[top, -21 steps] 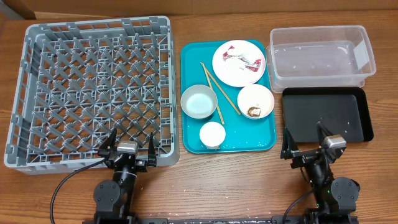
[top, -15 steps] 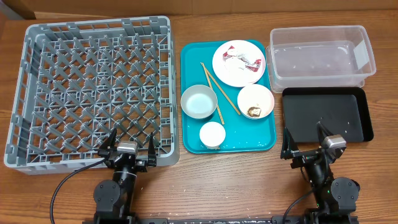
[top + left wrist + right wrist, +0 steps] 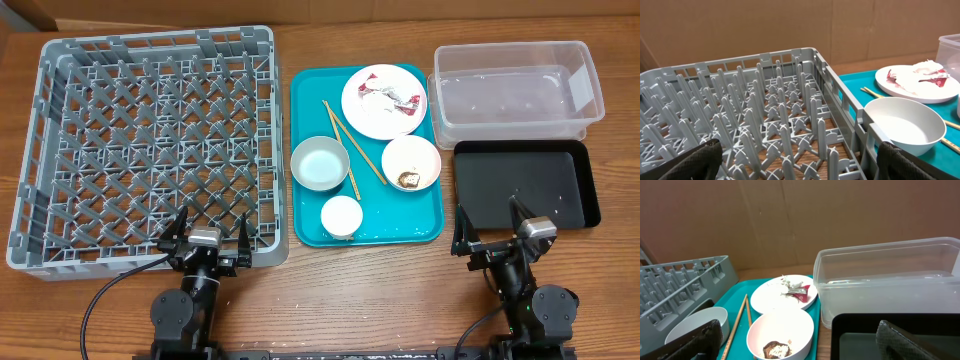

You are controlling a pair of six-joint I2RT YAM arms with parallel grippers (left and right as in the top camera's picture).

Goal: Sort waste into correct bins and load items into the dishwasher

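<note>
Red-and-white paper wrappers [image 3: 392, 97] lie on the white plate [image 3: 362, 120], towards the far edge of the bench [image 3: 380, 290], right of centre.
Likely first step: pinch the paper alone from above and lift straight up so the plate stays put. The right gripper [image 3: 490, 228], fingers spread and empty, sits by the near edge, well apart from the wrappers; the left gripper [image 3: 213, 216], also spread, is near-left.

Left wrist: clear plastic rectangular tub [image 3: 951, 50] clipped at right edge. Right wrist: grey lattice dish rack [image 3: 685, 280] clipped left, shallow black tray [image 3: 855, 340] clipped bottom.
</note>
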